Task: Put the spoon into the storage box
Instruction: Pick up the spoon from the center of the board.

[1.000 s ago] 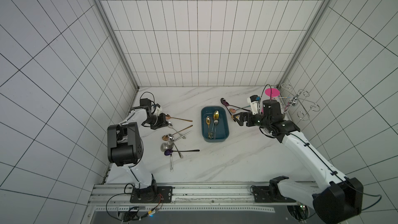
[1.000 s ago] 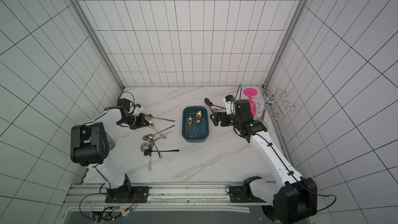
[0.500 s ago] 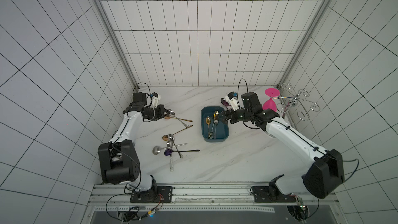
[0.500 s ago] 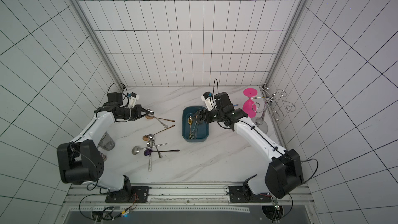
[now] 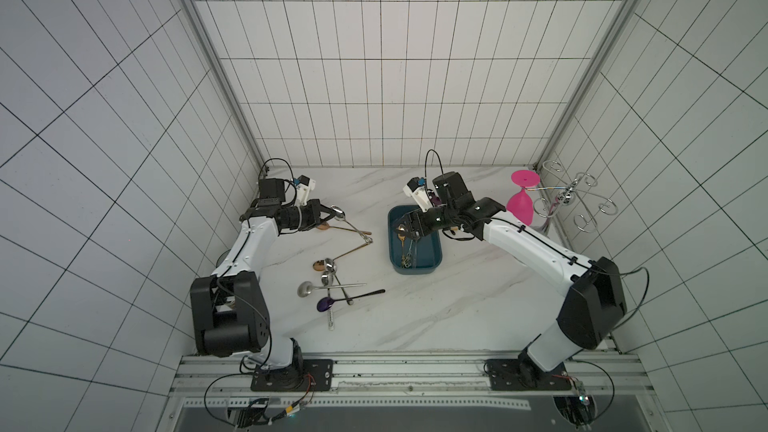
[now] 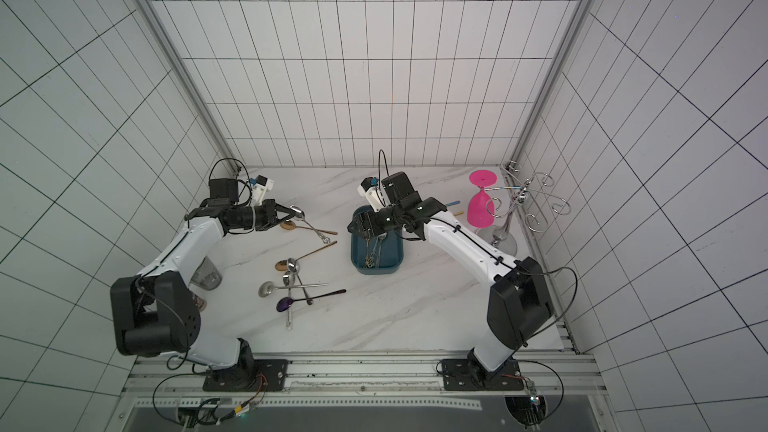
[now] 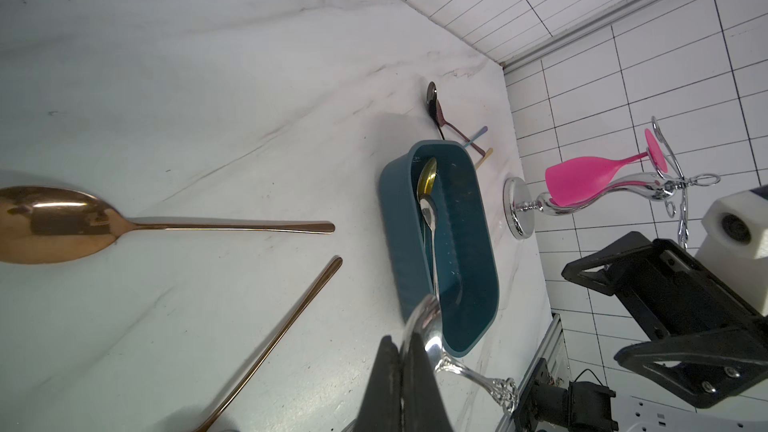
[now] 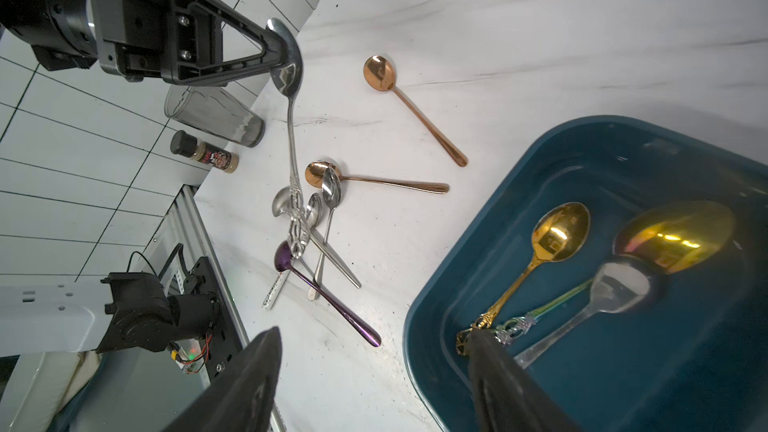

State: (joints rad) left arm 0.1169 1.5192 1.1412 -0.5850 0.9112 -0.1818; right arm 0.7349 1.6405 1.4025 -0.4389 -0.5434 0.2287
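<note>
Left pincer (image 5: 332,214) gripping spoon (image 5: 353,226), storage box (image 5: 413,272) apart

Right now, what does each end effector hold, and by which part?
Left end effector: silver spoon, gripped by its bowl. Right end effector: nothing, open over the storage box.

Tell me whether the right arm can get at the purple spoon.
Probably yes. The right gripper hangs over the storage box, jaws open and empty; the purple spoon lies with its handle end free, silver spoons crossing only near its bowl.
</note>
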